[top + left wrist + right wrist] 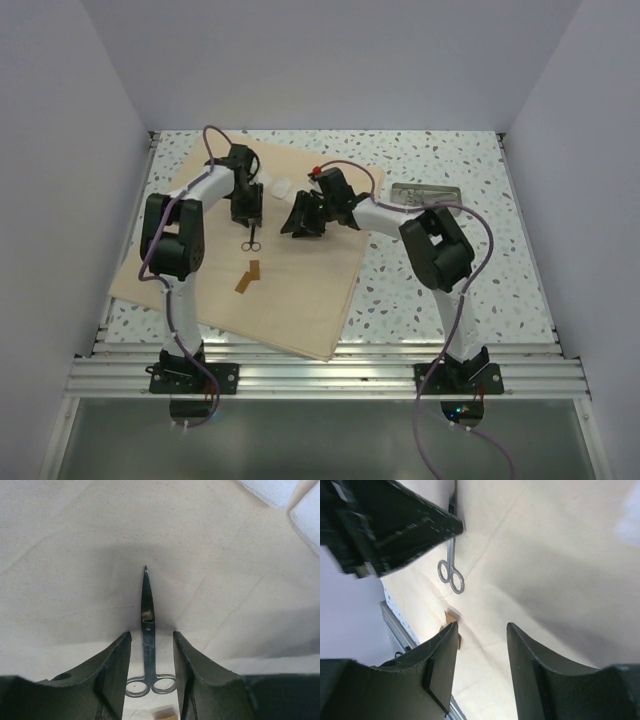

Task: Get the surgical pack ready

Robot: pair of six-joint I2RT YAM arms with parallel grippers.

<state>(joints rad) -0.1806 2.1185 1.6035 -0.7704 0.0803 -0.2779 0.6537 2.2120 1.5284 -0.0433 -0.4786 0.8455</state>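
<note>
Slim steel scissors (146, 605) lie lengthwise between the left gripper's (151, 635) parted fingers on the tan fabric sheet (65, 545), blades pointing away; the right gripper (483, 626), open and empty, hangs farther off.

Bright even light, soft shadows, fgd blur
</note>
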